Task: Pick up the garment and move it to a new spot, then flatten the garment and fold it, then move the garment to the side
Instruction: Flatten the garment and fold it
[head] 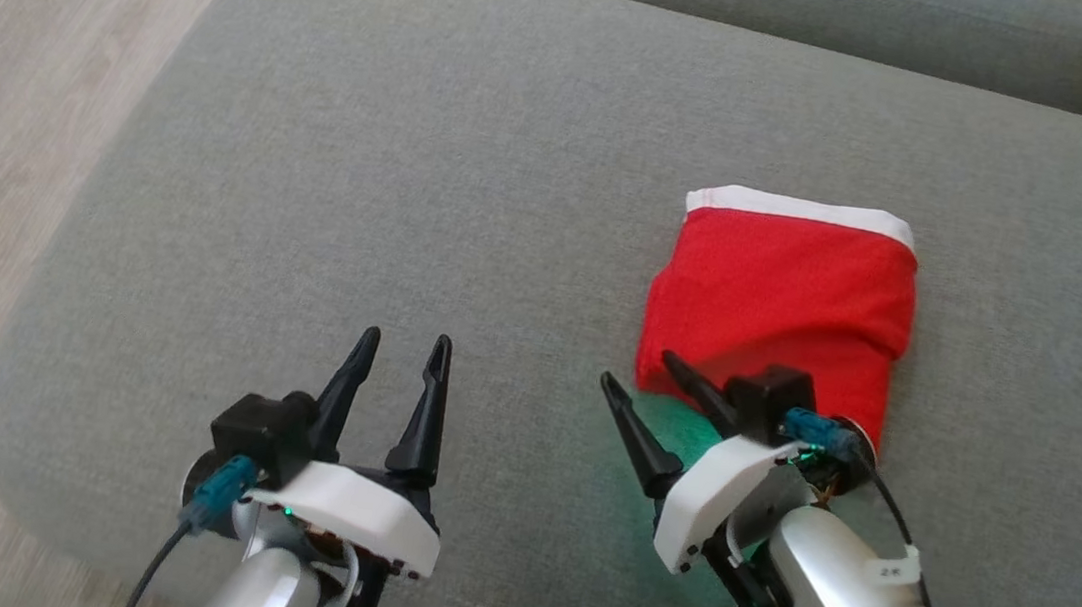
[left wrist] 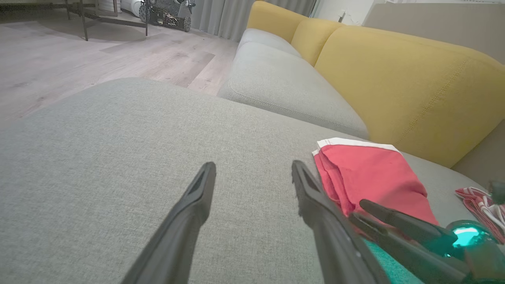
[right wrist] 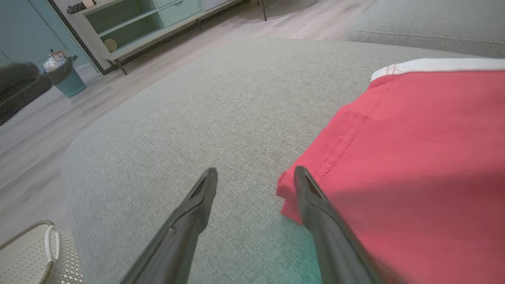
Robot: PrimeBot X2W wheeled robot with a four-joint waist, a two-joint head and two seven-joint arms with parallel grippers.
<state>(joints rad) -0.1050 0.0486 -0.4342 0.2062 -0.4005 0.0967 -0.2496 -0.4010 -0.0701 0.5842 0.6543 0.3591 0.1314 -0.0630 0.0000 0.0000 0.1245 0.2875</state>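
Wooden floor (head: 11,87) borders the left side of the head view. A grey seat cushion (head: 413,180) occupies the centre of that view and carries all items.

Left gripper (head: 407,338): positioned over the near left part of the seat cushion. Its fingers are spread, with bare grey fabric visible between them in the left wrist view. It touches nothing and stands well apart from the garment.

Right gripper (head: 636,368): positioned at the near left corner of the garment, fingers angled toward the upper left of the head view. The fingers are spread and pinch nothing. In the right wrist view, one finger lies over the seat cushion and the other finger (right wrist: 315,205) lies across the hemmed red edge. A green glow falls on the cushion beneath this gripper.

Garment (head: 784,289): red, with a white band along its far edge. It lies folded into a compact rectangle, flat on the right half of the seat cushion.

A second red-and-white cloth (left wrist: 481,205) lies at the far right, apart from the garment. A yellow backrest (left wrist: 394,79) stands behind the adjoining cushion (head: 833,12).
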